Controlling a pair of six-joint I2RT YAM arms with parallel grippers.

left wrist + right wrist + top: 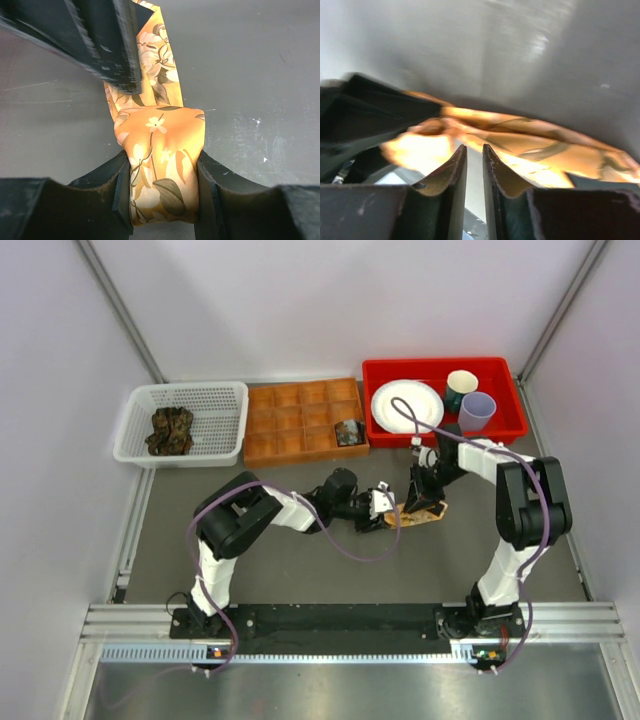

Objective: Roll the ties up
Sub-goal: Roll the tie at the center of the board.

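Orange floral tie (162, 150) is the piece in hand, and we judge it partly rolled: the left wrist view shows a plump roll of its cloth with a flat length running out of the roll toward the top of that frame, lying on the grey surface (300, 560). The left pincer (162, 170) is clenched on that roll, one finger pressed to each side. The right pincer (474, 150) sits just beside it over the flat length. Its fingers stand a narrow slit apart with nothing between them that we can see, so we read it as released. In the overhead view this tie lies at the middle of the frame, between the two arms. As for the rest, a dark patterned roll (349, 432) sits in the lower right compartment of the brown compartment tray (275, 425), above centre, and we take it for one tie finished and put away. A heap of dark green-brown ties (170, 430) lies in the white basket (135, 405) at the upper left, loose and not rolled as far as we can tell. So we reckon one done, one partway, and the basket's ties not yet begun; how many are in it we cannot count.
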